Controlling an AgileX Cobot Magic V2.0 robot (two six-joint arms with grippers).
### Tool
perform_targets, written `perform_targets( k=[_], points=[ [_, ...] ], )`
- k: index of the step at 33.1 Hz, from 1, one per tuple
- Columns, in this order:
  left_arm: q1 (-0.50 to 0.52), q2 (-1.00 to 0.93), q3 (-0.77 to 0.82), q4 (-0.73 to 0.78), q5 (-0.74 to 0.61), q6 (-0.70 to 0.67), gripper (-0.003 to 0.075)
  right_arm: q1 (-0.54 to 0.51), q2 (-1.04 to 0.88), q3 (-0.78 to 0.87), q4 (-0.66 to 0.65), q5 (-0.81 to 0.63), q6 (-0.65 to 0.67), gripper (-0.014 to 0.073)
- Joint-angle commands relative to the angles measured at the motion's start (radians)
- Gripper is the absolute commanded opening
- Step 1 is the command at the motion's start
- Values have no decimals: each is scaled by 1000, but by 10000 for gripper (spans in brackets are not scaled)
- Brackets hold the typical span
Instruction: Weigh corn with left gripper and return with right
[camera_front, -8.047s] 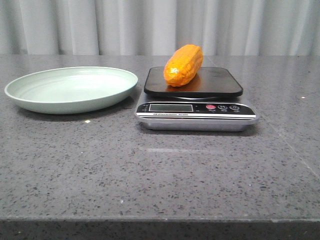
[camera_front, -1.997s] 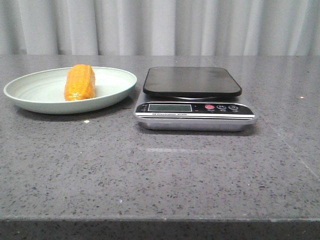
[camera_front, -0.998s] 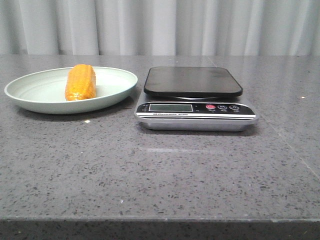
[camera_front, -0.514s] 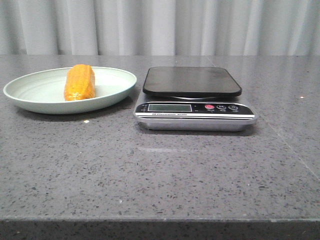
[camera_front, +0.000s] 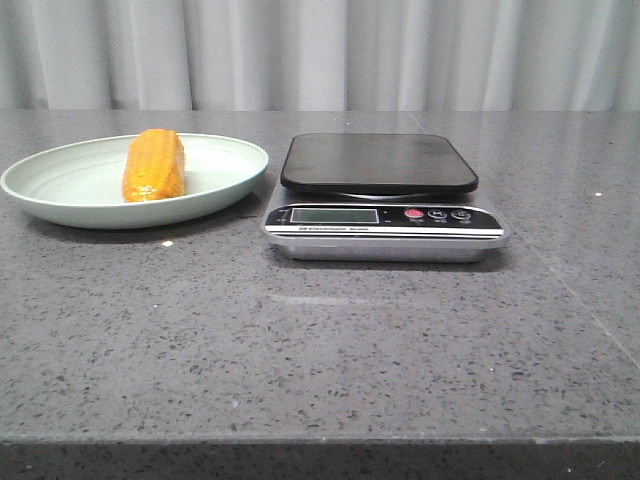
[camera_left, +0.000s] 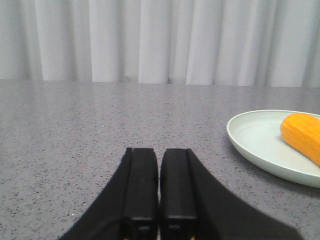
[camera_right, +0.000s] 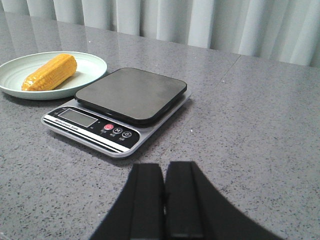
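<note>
L gripper (camera_left: 159, 187) was closed, jaws pressed together w/ only a thin seam between, holding nothing, low above the desk (camera_left: 75, 150). R gripper (camera_right: 164, 200) was the same: jaws together, empty, low over the desk. Neither arm was visible in front view.

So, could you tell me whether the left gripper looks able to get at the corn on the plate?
Probably yes: the corn lies uncovered on the plate, and only bare table separates it from the left gripper, whose fingers would need opening first.
</note>
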Motion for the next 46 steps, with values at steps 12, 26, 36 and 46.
perform_targets(
  k=[12, 26, 36, 46],
  points=[
    [-72, -21, 6, -7, -82, 19, 127, -7, 10, -27, -21, -79, -2, 150],
    [-72, -21, 6, -7, -82, 19, 127, -7, 10, -27, -21, -79, -2, 150],
    [-72, -21, 6, -7, -82, 19, 127, -32, 10, -20, -15, -74, -2, 150],
    [-72, -21, 6, -7, -82, 19, 127, -409, -3, 40, 77, -178, -63, 150]
  ],
)
